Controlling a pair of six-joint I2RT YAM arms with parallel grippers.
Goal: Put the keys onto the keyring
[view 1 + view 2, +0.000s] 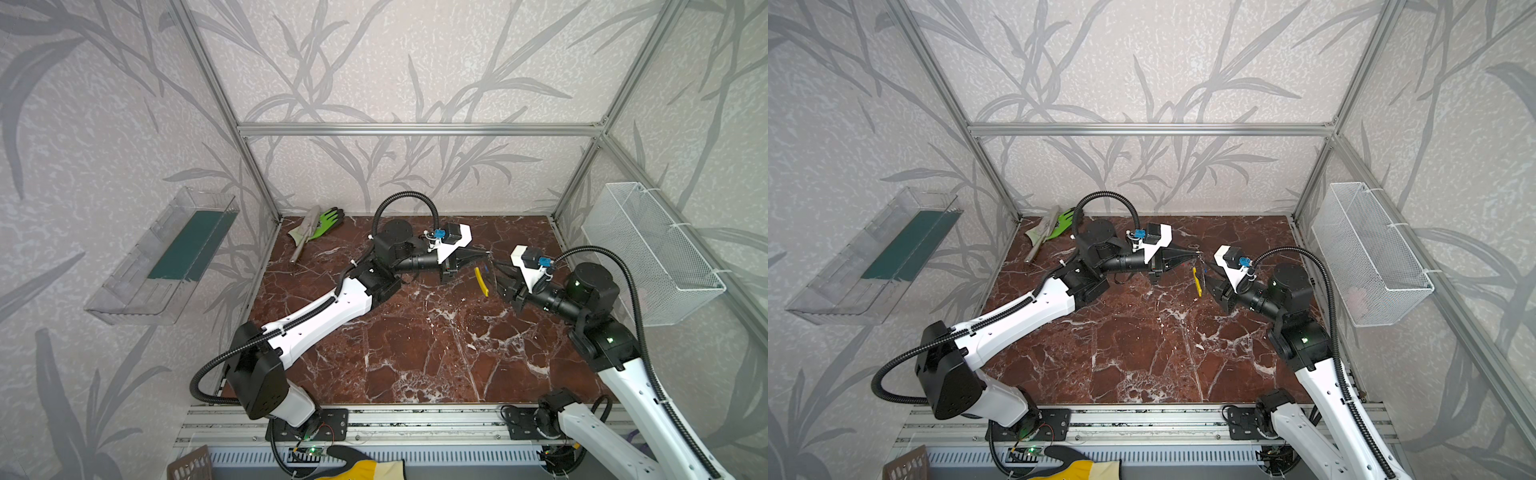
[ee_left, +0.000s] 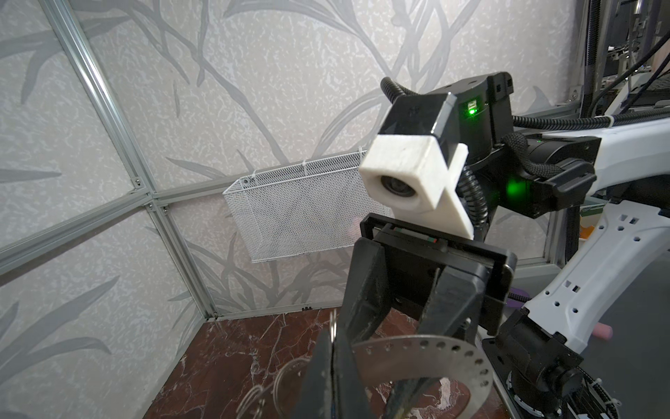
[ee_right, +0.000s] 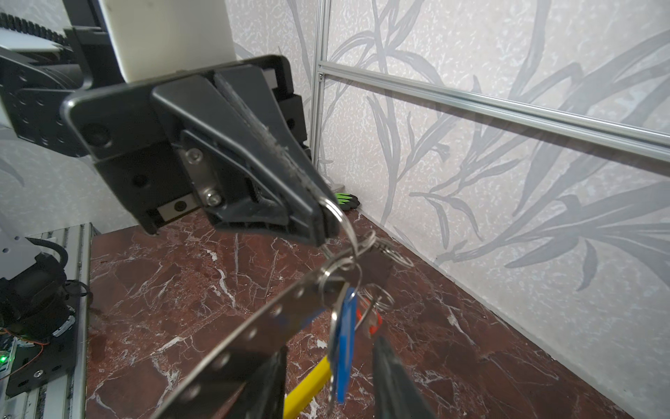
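Progress looks late but unfinished. The left jaws, raised above the worktop (image 3: pixel 181 290), are clenched on a small wire ring (image 3: pixel 339 217). A cluster of such rings hangs from it, carrying the keys: the blue key (image 3: pixel 344 344) and, just beside it, the red-orange key (image 3: pixel 369 321). One ring sits at the tip of the keyring (image 3: pixel 261 323), a flat grey band punched with holes, with a yellow arc (image 1: pixel 481 281). Whether that ring encircles the band I cannot tell. The right jaws, partly parted, grasp the keyring across its width. What is left, I judge, is sliding the rings fully on and letting go.
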